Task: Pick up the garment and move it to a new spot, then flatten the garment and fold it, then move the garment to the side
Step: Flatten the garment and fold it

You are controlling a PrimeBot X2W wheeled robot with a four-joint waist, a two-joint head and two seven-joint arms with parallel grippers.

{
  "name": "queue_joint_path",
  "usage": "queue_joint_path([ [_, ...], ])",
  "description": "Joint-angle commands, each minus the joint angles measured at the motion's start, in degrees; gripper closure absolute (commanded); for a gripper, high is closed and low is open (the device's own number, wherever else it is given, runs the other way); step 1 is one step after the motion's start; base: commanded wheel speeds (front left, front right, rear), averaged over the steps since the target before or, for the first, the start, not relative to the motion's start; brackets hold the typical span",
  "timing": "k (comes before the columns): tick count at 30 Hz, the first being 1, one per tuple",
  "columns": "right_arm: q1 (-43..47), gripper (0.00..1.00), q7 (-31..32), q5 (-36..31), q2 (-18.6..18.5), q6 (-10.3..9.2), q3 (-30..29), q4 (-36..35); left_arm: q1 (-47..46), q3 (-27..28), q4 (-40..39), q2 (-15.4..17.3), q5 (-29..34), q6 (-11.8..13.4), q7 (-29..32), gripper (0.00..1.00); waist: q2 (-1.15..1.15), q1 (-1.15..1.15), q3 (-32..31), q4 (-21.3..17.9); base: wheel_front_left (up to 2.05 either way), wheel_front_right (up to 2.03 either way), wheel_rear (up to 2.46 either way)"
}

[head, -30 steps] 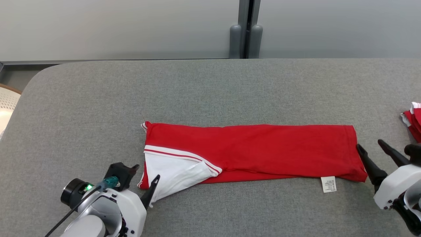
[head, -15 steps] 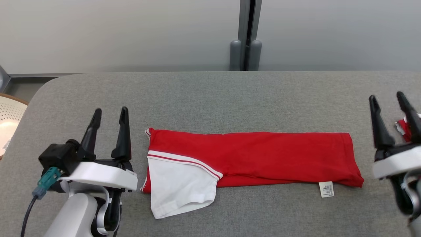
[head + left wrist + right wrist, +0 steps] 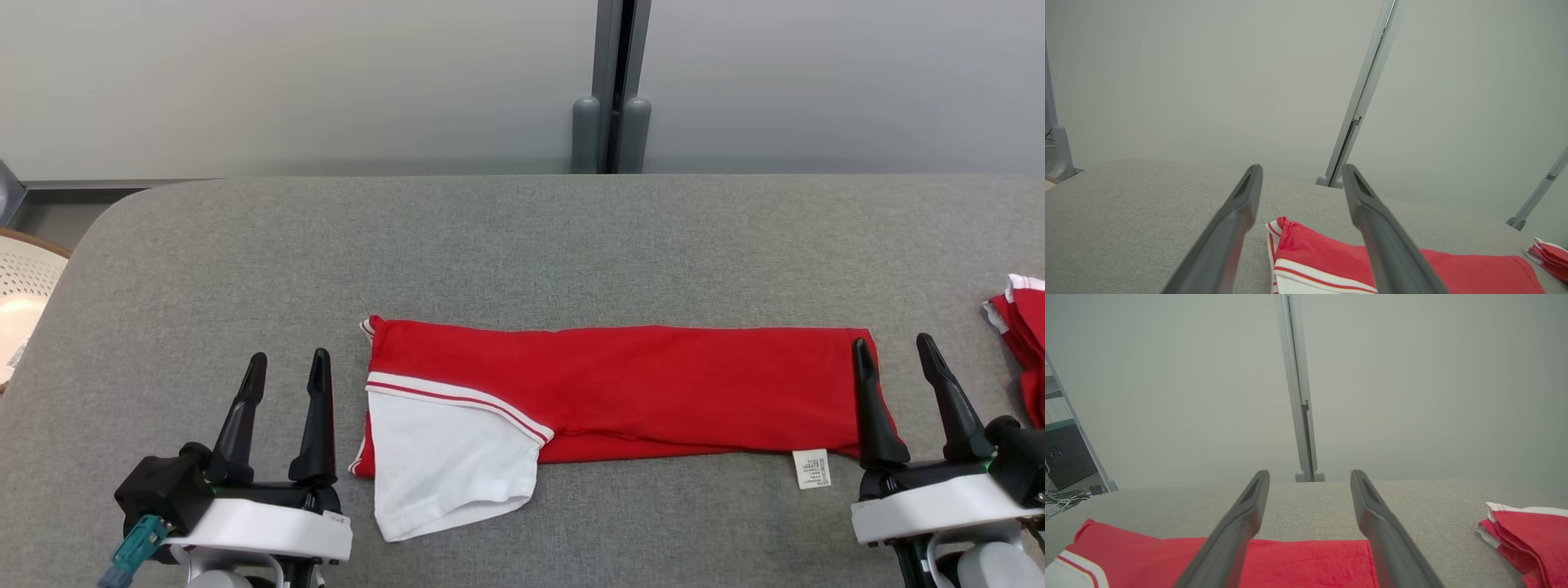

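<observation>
The garment [image 3: 637,388] is a red shirt folded into a long strip across the grey table [image 3: 522,245], with a white sleeve [image 3: 445,461] trimmed in red sticking out at its left end and a white label [image 3: 811,469] at its lower right. My left gripper [image 3: 286,367] stands open just left of the strip's left end, holding nothing. My right gripper [image 3: 895,351] is open at the strip's right end, its left finger over the red hem. Both wrist views look over the garment [image 3: 1331,257] [image 3: 1306,563] between empty fingers.
A second red and white folded cloth [image 3: 1020,318] [image 3: 1527,535] lies at the table's right edge. A pale perforated basket [image 3: 20,286] stands off the left edge. A grey wall with a vertical post [image 3: 612,82] runs behind the table.
The camera view shifted early on. Both grippers rose and turned fingers-forward, then drew back toward me; the right one came left to the strip's end. The white sleeve fell flat.
</observation>
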Motion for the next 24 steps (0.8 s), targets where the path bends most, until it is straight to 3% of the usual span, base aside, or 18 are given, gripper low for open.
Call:
queue_joint_path([
  [1,0.4,0.0,0.0,-0.1,0.1,-0.03,-0.4,0.3,0.2,0.5,0.2,0.1,0.6,-0.4,0.0,0.0,0.0,0.0,0.2,0.0,0.0,0.0,0.0],
  [7,-1.3,0.0,0.0,1.7,2.1,-0.03,-4.2,4.9,-1.7,-0.4,1.2,0.1,0.3,-0.9,0.0,0.0,0.0,0.0,2.0,0.7,0.0,0.0,0.0],
  [12,-4.6,0.0,0.0,3.8,3.7,-0.03,-8.2,13.9,-3.2,-1.0,1.9,0.1,0.9,-1.0,0.0,0.0,0.0,0.0,4.4,1.4,0.0,0.0,0.0],
  [17,-9.4,0.0,0.2,6.8,3.7,-0.03,-10.8,24.0,-4.1,-2.3,2.8,0.1,1.3,-1.1,0.0,0.0,0.0,0.0,6.2,2.2,0.0,0.0,0.0],
  [24,-13.2,0.0,0.0,9.0,2.6,-0.03,-11.1,33.0,-5.2,-2.9,2.9,0.1,1.3,-1.1,0.0,0.0,0.0,0.0,7.4,3.3,0.0,0.0,0.0],
])
